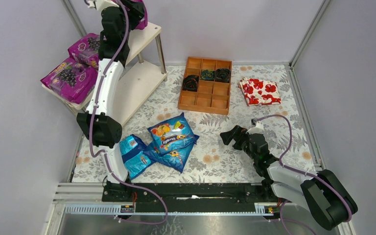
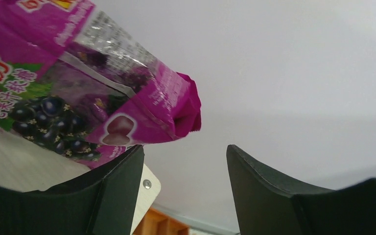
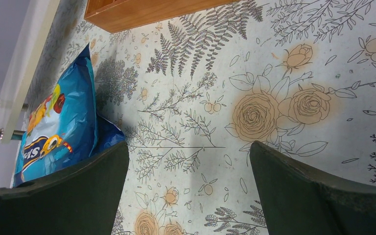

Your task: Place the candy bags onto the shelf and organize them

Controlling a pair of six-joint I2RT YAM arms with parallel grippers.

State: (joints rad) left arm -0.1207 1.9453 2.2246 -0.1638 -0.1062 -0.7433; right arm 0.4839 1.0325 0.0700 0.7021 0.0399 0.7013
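The shelf stands at the far left. Two magenta-purple candy bags lie on its left side. A third purple bag lies at the top board's far end; in the left wrist view this bag rests on the cream board. My left gripper is open and empty just beside it. Three blue candy bags lie overlapping on the floral mat. My right gripper is open and empty, low over the mat, right of the blue bags.
An orange-brown compartment tray with dark coiled items stands at the back centre; its edge shows in the right wrist view. A folded white cloth with red flowers lies to its right. Metal frame posts and grey walls enclose the table.
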